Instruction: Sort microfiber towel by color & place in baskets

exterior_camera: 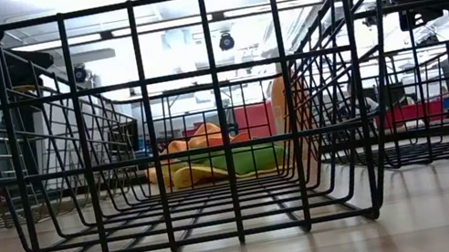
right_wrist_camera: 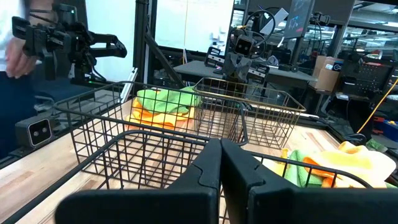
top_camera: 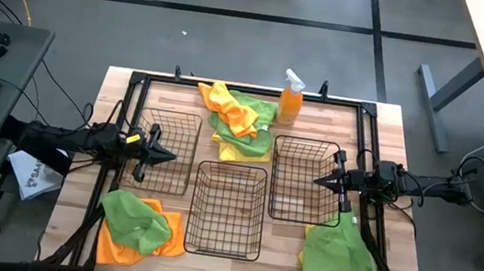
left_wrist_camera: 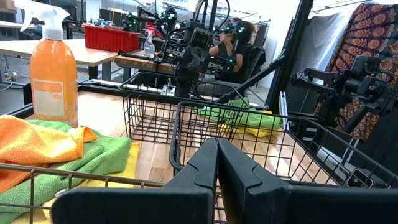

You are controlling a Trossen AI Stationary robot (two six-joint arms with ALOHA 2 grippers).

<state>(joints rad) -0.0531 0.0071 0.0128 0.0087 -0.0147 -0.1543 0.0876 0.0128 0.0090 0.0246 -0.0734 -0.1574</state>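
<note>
High view: both arms hover level over outer baskets (top_camera: 168, 150).

Even bright overhead light, soft shadows, ceiling glare in low view

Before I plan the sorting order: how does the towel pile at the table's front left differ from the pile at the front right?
The front-left pile shows lime green over orange, beside the left basket. The front-right pile shows lime green over yellow, beside the right basket. No orange shows in the front-right pile, no yellow in the front-left. Both are crumpled, lie on the table, and have green on top.
</note>
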